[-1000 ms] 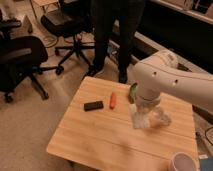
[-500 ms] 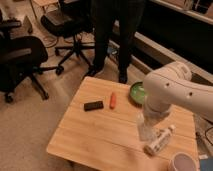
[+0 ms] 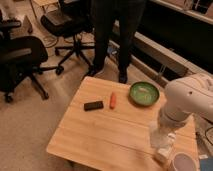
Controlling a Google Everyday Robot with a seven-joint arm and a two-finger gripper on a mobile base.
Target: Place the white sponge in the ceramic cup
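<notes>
Hand (image 3: 164, 131) closed, apparently pinching the sponge (image 3: 157, 139): a flat pale pad, long axis roughly 12–6, above the wooden table (image 3: 110, 132) near its 4 o'clock edge. Round pale cup (image 3: 184, 162) at 5 o'clock from it. Glossy green bowl (image 3: 144, 93) at 11.

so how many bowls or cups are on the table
2. The green bowl sits at the far right of the table; the cup at the near right corner, beside the gripper holding the white sponge. The arm could hide more.
</notes>
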